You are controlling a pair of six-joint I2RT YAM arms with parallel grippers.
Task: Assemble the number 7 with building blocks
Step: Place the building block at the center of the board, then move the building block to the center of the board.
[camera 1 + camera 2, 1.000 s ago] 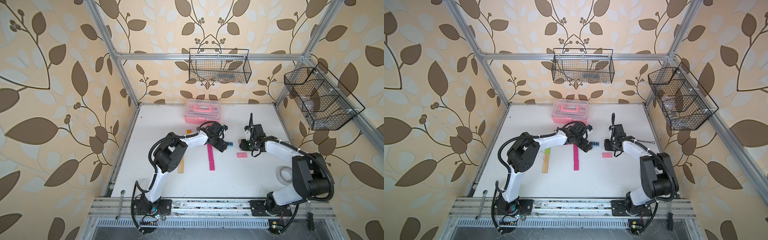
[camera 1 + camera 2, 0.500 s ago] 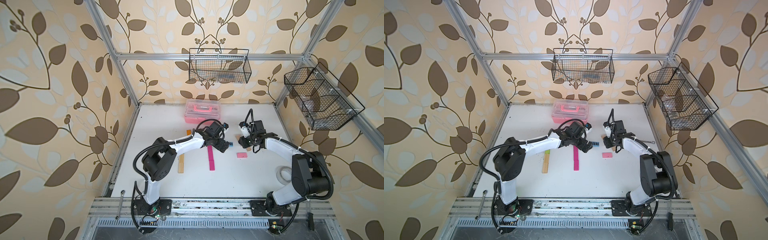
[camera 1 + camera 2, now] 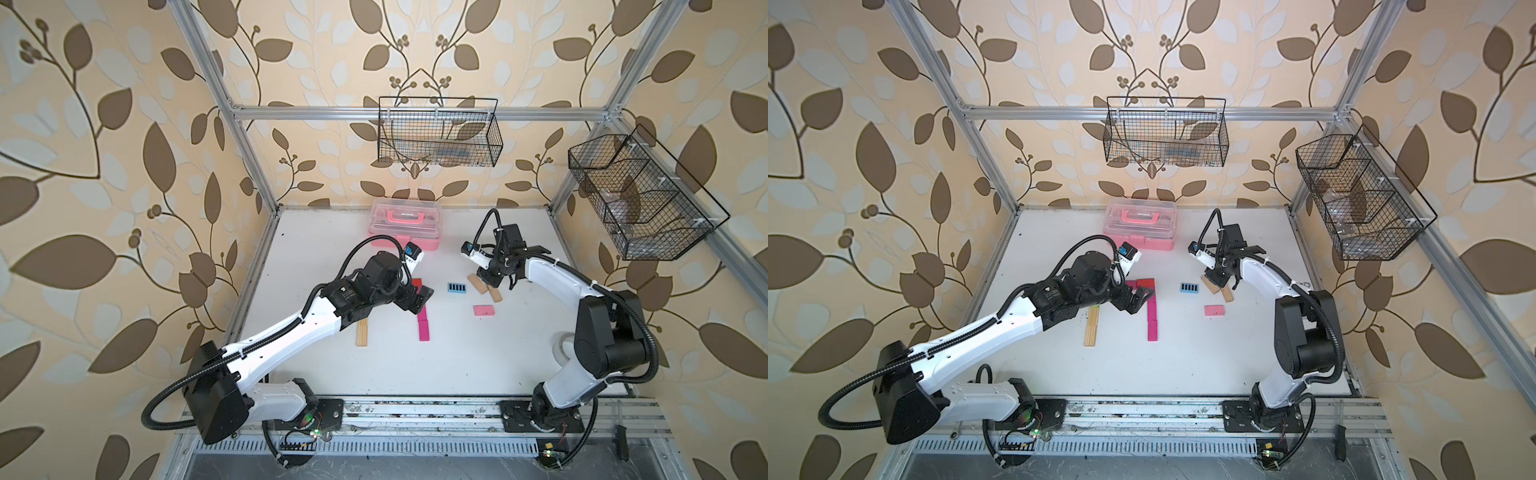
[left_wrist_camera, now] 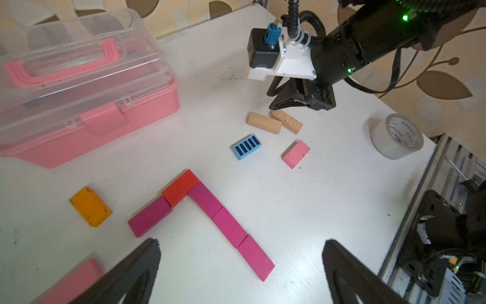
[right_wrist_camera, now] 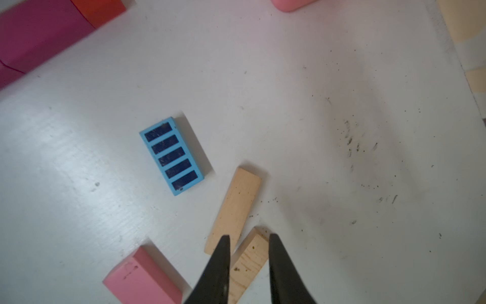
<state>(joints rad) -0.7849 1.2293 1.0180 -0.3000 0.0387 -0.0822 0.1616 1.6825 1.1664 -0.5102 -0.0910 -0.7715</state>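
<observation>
- L fingers (image 4: 131,273) spread wide, nothing in them; they hang over the red corner of the number 7 (image 3: 1152,307)
- the 7 lies flat mid-desk (image 3: 457,365); the bar is a magenta block (image 4: 150,215) and a red block (image 4: 180,188) set end to end; the stem (image 4: 228,226) is three magenta blocks in line, running from the red end toward the desk's front edge
- R fingers (image 5: 218,268) are narrowly parted over one end of a wood block (image 5: 247,263); can't tell whether they pinch it or only straddle it
- second wood block (image 5: 234,208) lies just beside it; the pair makes a loose V, both flat on the desk
- blue-striped block (image 4: 246,146) sits between the 7 and the wood pair, clear of both; light pink block (image 4: 295,154) lies near, toward the front
- orange block (image 4: 90,206) lies apart, off the bar's magenta end
- pink case (image 4: 105,123) stands at the desk's back edge; tape roll (image 4: 397,136) sits by the R arm's base
</observation>
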